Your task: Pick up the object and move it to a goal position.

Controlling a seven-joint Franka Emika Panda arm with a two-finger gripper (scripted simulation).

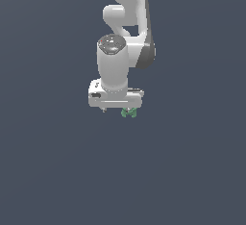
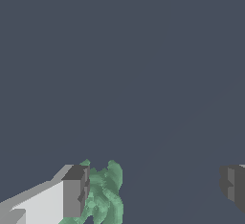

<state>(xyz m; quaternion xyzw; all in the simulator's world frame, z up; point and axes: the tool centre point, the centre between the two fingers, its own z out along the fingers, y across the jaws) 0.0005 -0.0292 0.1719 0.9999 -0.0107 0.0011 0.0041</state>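
I have the tool low over the grey worktop, and the wrist view shows its two fingers standing wide apart with nothing clamped between them. The green object sits right against one finger, touching it or very nearly so, while the other finger is well apart from it across the gap. In the exterior view the object peeks out just under the tool's edge, toward the exterior view's right.

By my reading, the approach is done and the descent mostly so, but the grasp itself has not been made. The object is off-centre in the gap (it hugs one side), so closing now would likely drag it toward the middle before it seats; I would watch for it rolling, lumpy as it is.

Left to do: close on it, lift, and carry it to the goal position. I see no goal marker in either view.
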